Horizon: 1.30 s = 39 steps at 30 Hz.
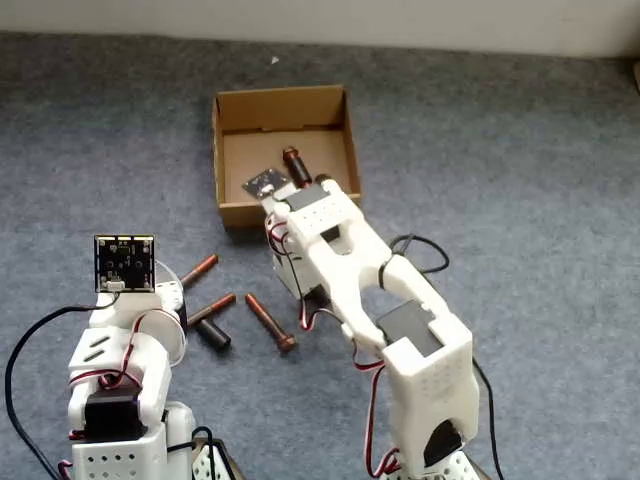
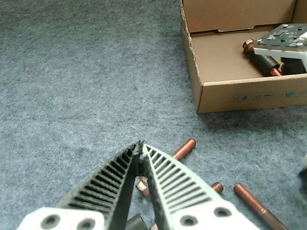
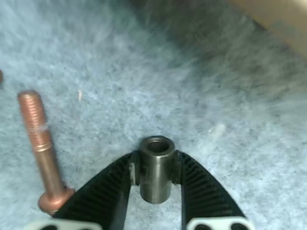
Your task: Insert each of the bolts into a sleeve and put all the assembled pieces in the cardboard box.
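Note:
In the right wrist view my right gripper [image 3: 156, 163] is shut on an upright black sleeve [image 3: 156, 175] with an empty bore, over grey carpet. A copper bolt [image 3: 42, 143] lies beside it. My left gripper [image 2: 140, 144] is shut on nothing, above loose bolts [image 2: 184, 148] on the carpet. The cardboard box [image 1: 232, 110] stands beyond; a bolt wearing a dark sleeve [image 1: 293, 163] lies inside it, under the right arm's wrist [image 1: 310, 210]. Three bolts [image 1: 268, 320] and a loose black sleeve [image 1: 212, 333] lie between the arms.
Grey carpet covers the whole floor. The right arm [image 1: 400, 320] stretches diagonally from the front right to the box's front wall [image 2: 249, 96]. The left arm [image 1: 120, 350] stands at the front left. Open carpet lies to the left and right of the box.

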{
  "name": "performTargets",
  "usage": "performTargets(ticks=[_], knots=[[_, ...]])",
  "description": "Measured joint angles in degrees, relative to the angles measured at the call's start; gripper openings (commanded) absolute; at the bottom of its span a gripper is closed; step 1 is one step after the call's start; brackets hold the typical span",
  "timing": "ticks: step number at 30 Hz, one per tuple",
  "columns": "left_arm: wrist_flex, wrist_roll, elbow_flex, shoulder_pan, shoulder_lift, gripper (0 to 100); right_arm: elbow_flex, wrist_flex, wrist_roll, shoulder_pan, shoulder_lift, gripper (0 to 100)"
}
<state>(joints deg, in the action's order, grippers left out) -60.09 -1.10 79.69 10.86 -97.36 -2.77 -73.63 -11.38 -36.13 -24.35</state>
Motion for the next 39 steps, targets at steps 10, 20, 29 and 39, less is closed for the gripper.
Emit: performTargets(ticks=[10,20,29,39], knots=[[0.0,0.0,0.0,0.0,0.0,2,-4.2,-3.2,0.4,-0.1,9.4,0.5],[0.0,0.0,0.0,0.0,0.0,2,-14.5,-5.7,14.7,-0.1,32.8,0.5],[-0.1,3.1,-3.5,0.0,0.0,2,-33.1,4.4,21.4,2.2,53.8,0.5],[-12.9,16.3,-24.5,-7.4,14.7,2,-50.0,23.7,29.3,17.0,64.6,0.5]])
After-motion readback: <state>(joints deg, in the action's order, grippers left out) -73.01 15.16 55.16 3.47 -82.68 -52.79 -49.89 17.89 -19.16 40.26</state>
